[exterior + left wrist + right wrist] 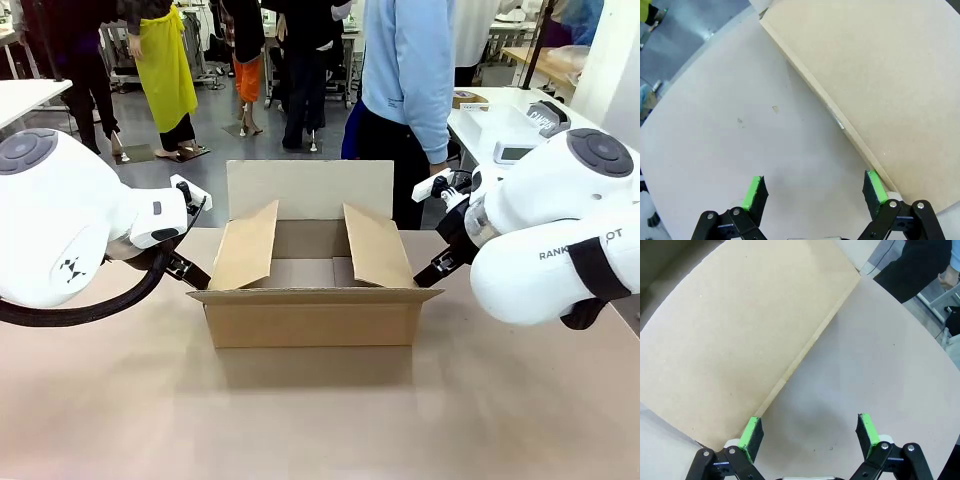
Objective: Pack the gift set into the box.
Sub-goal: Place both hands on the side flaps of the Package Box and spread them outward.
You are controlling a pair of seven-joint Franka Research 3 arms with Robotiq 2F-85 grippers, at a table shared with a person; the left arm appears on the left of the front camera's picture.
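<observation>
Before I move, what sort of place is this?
Probably a lab or workshop hall: the open box on a work table, a person standing across it, more white tables behind.

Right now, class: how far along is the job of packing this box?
Done: the box stands open on the table, flaps up. In hand: nothing; left jaws and right jaws hang open, one at each side of it. Left: putting the gift set inside.

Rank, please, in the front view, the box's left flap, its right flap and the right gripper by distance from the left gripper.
From the left gripper:
1. The left flap, just beside it.
2. The right flap, across the open box.
3. The right gripper, beyond the box's right end.
</observation>
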